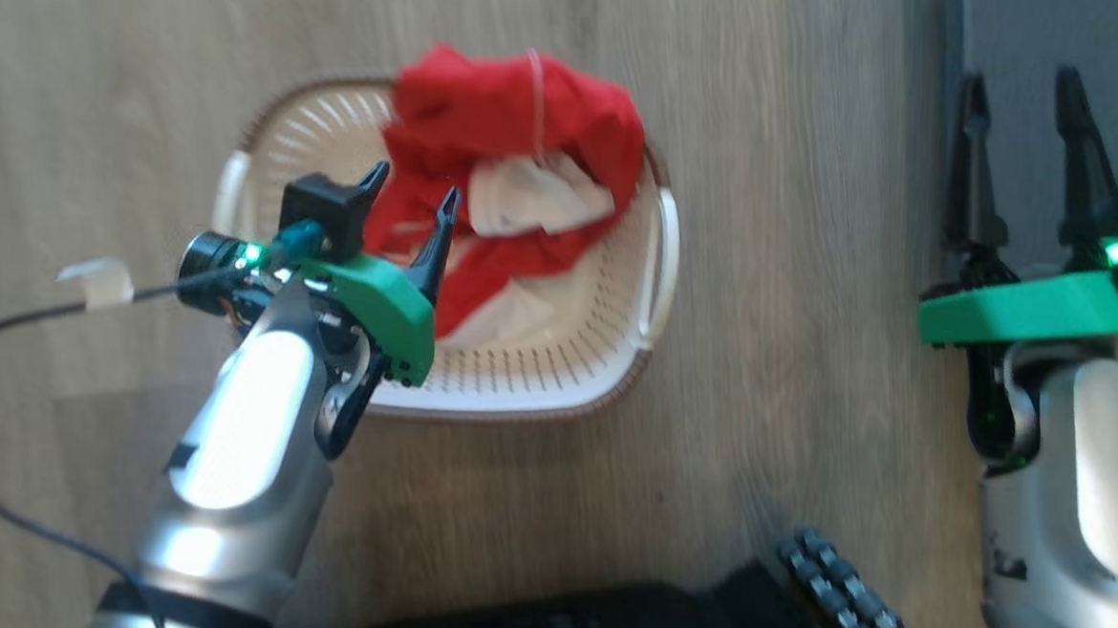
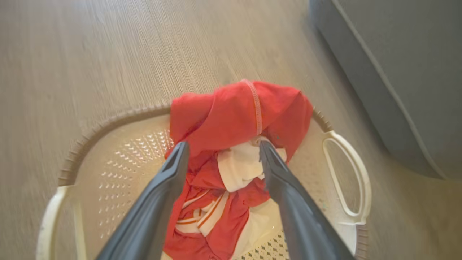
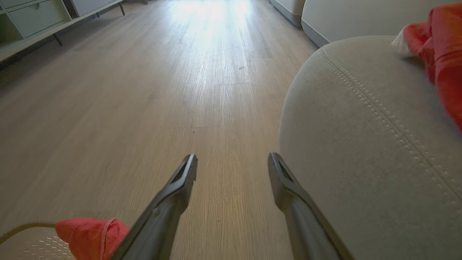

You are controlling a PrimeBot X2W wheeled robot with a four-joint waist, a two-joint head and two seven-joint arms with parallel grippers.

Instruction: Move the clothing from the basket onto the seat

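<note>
A crumpled red garment with white stripes, the clothing (image 1: 514, 159) (image 2: 234, 144), lies in the cream basket (image 1: 536, 380) (image 2: 119, 151) on the floor, bulging over its far rim. My left gripper (image 1: 412, 196) (image 2: 222, 146) hangs open just above the pile, fingers on either side of a white fold, holding nothing. My right gripper (image 1: 1025, 90) (image 3: 232, 166) is open and empty, over the floor beside the grey seat (image 3: 364, 144) (image 2: 404, 72). Another red garment (image 3: 440, 54) lies on the seat. The basket's corner (image 3: 32, 242) with red cloth shows at the right wrist view's lower left.
Wood-look floor (image 1: 810, 270) surrounds the basket. A black cable (image 1: 3, 323) with a white tag runs to my left wrist. My dark base with a tracked wheel (image 1: 850, 607) is at the bottom. A low cabinet (image 3: 36, 18) stands far across the room.
</note>
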